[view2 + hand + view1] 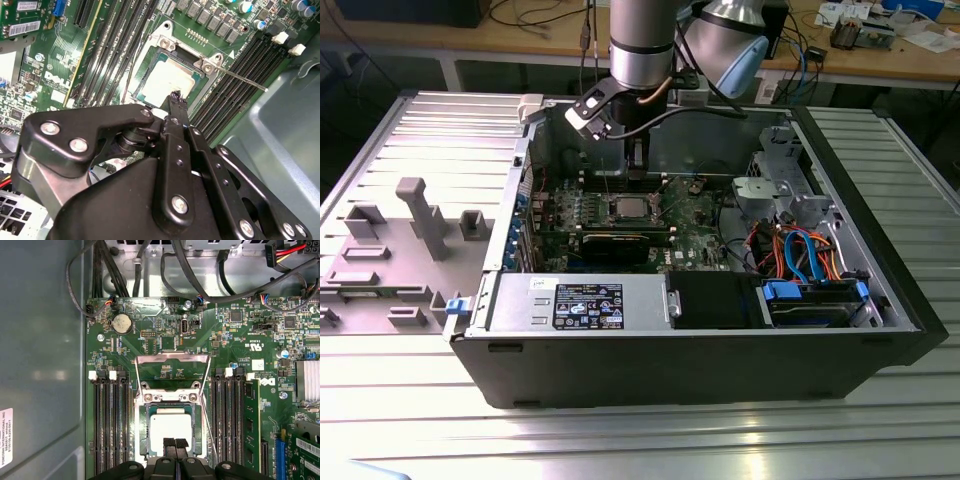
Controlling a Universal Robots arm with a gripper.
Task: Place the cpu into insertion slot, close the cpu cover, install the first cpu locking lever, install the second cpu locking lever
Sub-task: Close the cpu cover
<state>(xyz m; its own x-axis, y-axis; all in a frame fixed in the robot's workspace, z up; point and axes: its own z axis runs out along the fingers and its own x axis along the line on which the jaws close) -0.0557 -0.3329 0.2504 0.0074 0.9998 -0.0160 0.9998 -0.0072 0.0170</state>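
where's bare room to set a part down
Bare: the ribbed metal table in front of the black computer case, and on the exterior view's right of it. Crowded: grey fixture blocks at that view's left; cables and the black hand inside.

Your arm [642,40]: silver tube, upper centre of the frame.
You see a pale blue joint cap [740,62], a black cable [700,112], and a black gripper [176,98] with silver screws [79,145] in its linkage plates.
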